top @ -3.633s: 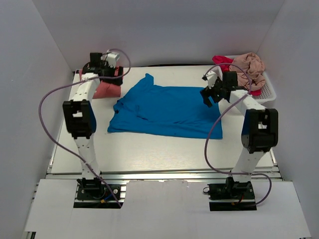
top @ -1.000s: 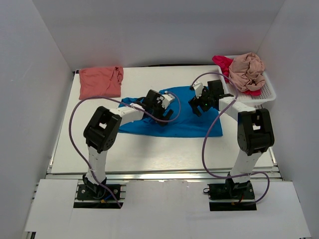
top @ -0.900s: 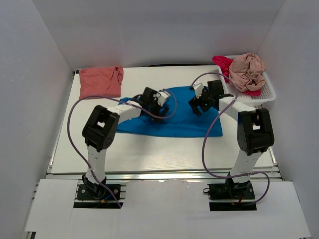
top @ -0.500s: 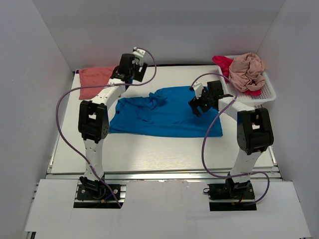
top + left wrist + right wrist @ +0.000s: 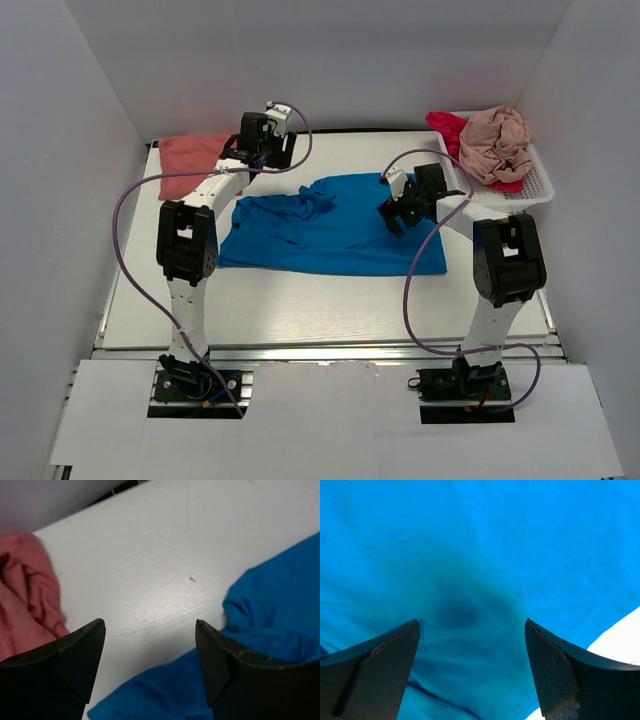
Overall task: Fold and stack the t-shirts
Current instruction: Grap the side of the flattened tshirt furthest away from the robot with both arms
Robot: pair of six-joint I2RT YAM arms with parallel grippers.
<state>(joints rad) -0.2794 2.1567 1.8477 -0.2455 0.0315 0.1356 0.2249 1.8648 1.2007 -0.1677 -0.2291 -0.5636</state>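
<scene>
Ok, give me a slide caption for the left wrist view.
Left fingers open above the table, between the salmon-coral t-shirt and the blue t-shirt.

The left gripper (image 5: pixel 250 148) is stretched out to the far left, jaws apart and holding nothing. The right gripper (image 5: pixel 392 213) hangs right of centre, jaws wide apart.

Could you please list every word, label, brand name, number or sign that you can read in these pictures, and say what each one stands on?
None: no readable text shows in any view.
The blue t-shirt, salmon t-shirt, beige-pink t-shirt and magenta-red t-shirt are plain, with no print or visible label.
The white basket and the table bear no writing.
</scene>
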